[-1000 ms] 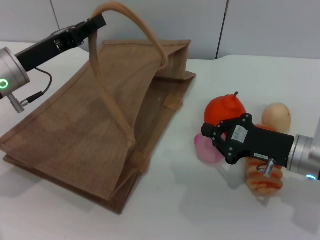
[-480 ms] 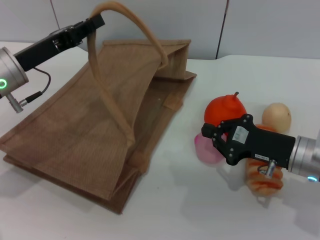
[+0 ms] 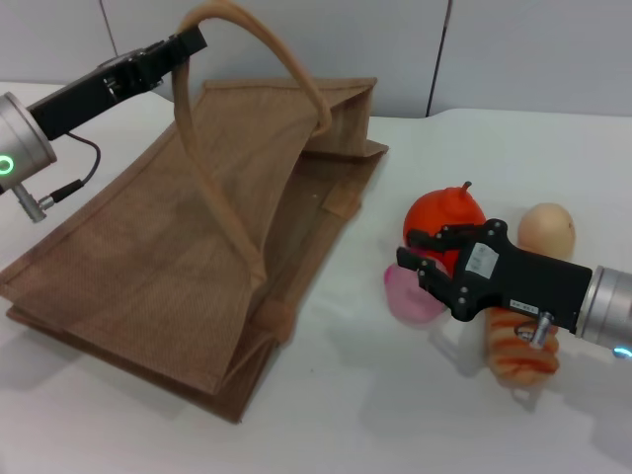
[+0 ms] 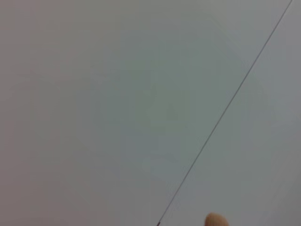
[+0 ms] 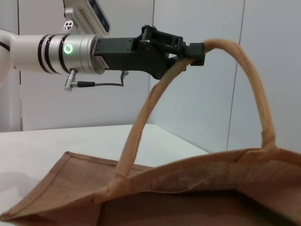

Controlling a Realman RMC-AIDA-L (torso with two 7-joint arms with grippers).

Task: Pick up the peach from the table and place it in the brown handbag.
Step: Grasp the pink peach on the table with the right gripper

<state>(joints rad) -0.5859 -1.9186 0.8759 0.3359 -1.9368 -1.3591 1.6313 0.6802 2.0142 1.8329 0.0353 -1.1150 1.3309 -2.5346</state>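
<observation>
The peach (image 3: 406,295) is a small pale-pink fruit on the white table, right of the brown handbag (image 3: 168,257). My right gripper (image 3: 411,251) hangs just over the peach's upper right side and hides part of it; its two fingers stand apart. My left gripper (image 3: 188,43) is shut on one long handle (image 3: 259,38) of the bag and holds it up, so the bag's mouth gapes toward the fruit. The right wrist view shows the left gripper (image 5: 193,52) on the handle above the bag's open mouth (image 5: 188,197).
A bright orange stemmed fruit (image 3: 442,214) sits just behind the right gripper. A pale beige fruit (image 3: 547,227) lies farther right. A striped orange bread-like item (image 3: 519,349) lies under the right wrist. A wall stands behind the table.
My right gripper has shifted slightly right and up over the peach, and its fingers show wider apart. The peach, the bag and the left arm have not moved.
</observation>
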